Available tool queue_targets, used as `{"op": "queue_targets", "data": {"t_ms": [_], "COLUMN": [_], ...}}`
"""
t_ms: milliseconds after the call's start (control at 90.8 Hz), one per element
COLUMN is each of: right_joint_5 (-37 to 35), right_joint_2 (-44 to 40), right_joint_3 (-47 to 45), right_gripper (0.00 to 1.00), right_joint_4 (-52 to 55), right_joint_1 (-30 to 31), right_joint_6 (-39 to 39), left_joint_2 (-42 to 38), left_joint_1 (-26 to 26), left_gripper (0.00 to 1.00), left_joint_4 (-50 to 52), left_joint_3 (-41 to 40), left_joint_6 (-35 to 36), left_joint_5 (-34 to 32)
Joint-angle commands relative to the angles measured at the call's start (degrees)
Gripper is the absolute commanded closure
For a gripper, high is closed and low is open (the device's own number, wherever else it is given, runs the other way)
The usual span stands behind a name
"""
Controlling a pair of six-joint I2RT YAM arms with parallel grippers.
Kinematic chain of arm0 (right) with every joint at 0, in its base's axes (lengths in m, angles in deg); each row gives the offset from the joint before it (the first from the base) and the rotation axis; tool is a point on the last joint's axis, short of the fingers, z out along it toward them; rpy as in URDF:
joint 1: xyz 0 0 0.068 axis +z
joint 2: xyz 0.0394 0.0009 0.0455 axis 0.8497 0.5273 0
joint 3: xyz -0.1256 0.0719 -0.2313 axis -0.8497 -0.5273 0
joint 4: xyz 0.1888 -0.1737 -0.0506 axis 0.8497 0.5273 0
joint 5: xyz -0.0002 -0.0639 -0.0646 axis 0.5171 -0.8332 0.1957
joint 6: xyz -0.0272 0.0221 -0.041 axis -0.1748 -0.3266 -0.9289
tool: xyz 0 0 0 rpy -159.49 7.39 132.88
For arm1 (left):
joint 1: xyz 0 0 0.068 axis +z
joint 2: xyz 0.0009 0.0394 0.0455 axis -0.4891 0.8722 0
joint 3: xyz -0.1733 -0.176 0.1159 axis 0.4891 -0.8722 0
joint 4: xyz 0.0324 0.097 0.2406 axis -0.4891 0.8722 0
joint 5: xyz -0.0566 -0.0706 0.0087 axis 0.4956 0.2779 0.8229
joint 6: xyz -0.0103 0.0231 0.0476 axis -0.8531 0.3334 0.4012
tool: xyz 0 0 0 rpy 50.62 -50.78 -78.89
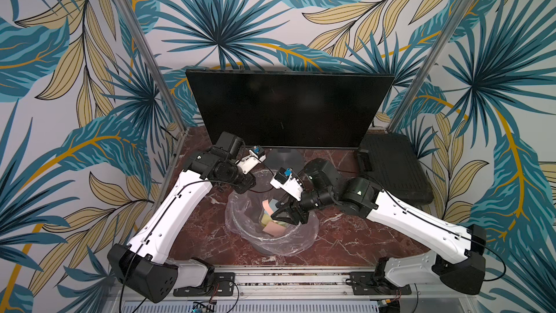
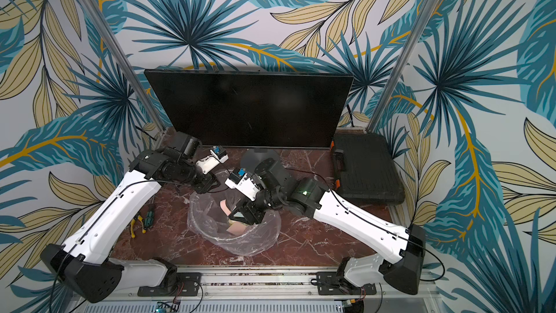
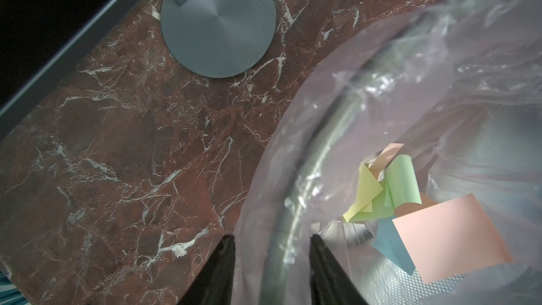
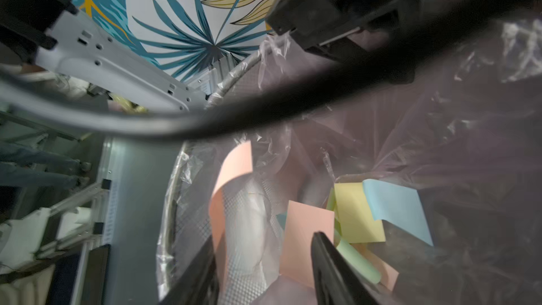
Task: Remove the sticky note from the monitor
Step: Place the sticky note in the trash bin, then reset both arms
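- The monitor point(image 1: 285, 109) stands along the tabletop's point(image 1: 346, 236) rear edge. In both top views its screen is dark and bare, with nothing stuck on it that I can see.
- A lined bin point(image 1: 270, 248) sits mid-tabletop, just in front of the monitor's base point(image 3: 218, 24). Several loose notes point(image 3: 390, 189) lie inside it: pink, yellow, green and blue.
- The right gripper point(image 4: 264, 239) hangs in the bin's mouth with its jaws apart, clamping nothing.
- A pink note point(image 4: 308, 242) lies just under those jaws, among the others. I judge the one taken off the screen to be the curled pink note at the right gripper's left finger, though the pictures cannot confirm which note that was.
- The left gripper point(image 3: 272, 237) is at the bin's rear-left rim, with one finger on either side of the lined rim. I cannot tell whether it pinches the rim or only straddles it.
- By my reading, the main work is done: the screen is clear and the jaws have opened, but the note still seems to cling to the right gripper's left finger.
- What seems left is to let the note come off the finger into the bin, to lift the right arm out of the bin and, if the left does hold the rim, to let go.
- One risk is the liner or a note clinging to a finger as the arm comes out.
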State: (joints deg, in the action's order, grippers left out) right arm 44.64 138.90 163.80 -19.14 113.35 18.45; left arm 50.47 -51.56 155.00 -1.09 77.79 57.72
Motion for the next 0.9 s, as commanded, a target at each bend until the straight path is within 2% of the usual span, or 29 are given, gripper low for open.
{"op": "queue_targets", "data": {"t_ms": [0,77,286,507,573,661,705,804,892], "right_joint_5": [-2.6,-3.1,-6.9,-7.9,-8.0,-7.6,-7.2,-6.6,-6.3], "right_joint_2": [-1.5,-2.6,-2.8,-2.6,-2.5,-2.4,-2.4,-2.4,-2.5], "right_joint_3": [0.8,0.7,1.0,0.3,0.5,0.6,0.6,0.4,0.1], "right_gripper": [0.3,0.18,0.17,0.17,0.17,0.17,0.17,0.18,0.17], "right_joint_4": [0.5,-0.6,-1.1,-3.9,-4.6,-5.0,-5.1,-5.3,-5.7], "right_joint_1": [0.2,0.2,0.2,0.2,0.2,0.2,0.1,0.1,0.0], "right_joint_6": [-1.4,-1.3,-0.6,0.3,0.5,0.7,0.8,1.1,1.4], "left_joint_2": [0.1,-0.1,-0.5,-0.7,-1.0,-1.5,-1.9,-2.8,-3.4], "left_joint_1": [0.0,0.0,0.0,0.0,0.0,0.0,0.0,0.0,0.0], "left_gripper": [0.56,0.56,0.56,0.49,0.42,0.2,0.13,0.03,0.0], "left_joint_4": [-0.2,-0.2,-0.6,0.3,1.1,2.6,3.4,6.4,10.0], "left_joint_3": [-0.1,-0.1,0.1,2.0,3.4,6.5,8.2,12.7,15.2], "left_joint_6": [-0.3,-0.3,-0.3,0.7,1.6,2.6,3.0,4.4,6.3], "left_joint_5": [0.0,0.1,0.1,1.0,1.4,1.8,2.4,4.8,8.8]}}
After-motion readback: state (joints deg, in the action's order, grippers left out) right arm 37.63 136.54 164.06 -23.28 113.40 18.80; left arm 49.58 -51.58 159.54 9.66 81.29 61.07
